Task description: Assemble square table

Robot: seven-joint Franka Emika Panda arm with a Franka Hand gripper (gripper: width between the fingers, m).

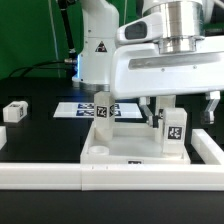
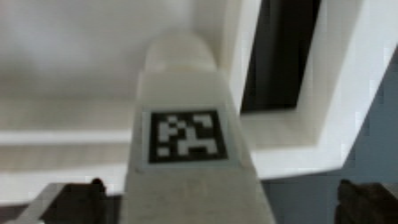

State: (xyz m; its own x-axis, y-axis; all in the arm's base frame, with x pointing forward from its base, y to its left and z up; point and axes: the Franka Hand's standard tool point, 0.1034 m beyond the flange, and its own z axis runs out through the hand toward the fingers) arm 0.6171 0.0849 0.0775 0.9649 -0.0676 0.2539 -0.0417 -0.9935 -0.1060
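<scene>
One black desk (image 1: 40, 135) carries everything, fenced at six o'clock in the exterior view by the long white border wall (image 1: 60, 175). Inside that wall, near the middle of the exterior view, the square table's slab (image 1: 125, 148) lies flat. Past it, toward ten o'clock, I see the marker board (image 1: 72, 108).

Four legs show. An upright leg (image 1: 103, 112) stands on the slab's ten o'clock corner. A loose leg (image 1: 14, 111) lies well apart at nine o'clock on the desk. The tagged leg (image 1: 175, 128) stands at the slab's three o'clock corner, directly under my claw (image 1: 181, 110), with another leg behind it.

In the wrist view the tagged leg (image 2: 187, 130) sits between the fingertips (image 2: 80, 200). The jaws are spread wide, neither pad seems to touch it, and the claw holds nothing.

My worry is closing off-centre. One pad would land first and could tip the leg or nudge it off its socket, and I cannot tell whether it is seated. Twisting it while tilted could jam it, or drag the slab away from the wall.
</scene>
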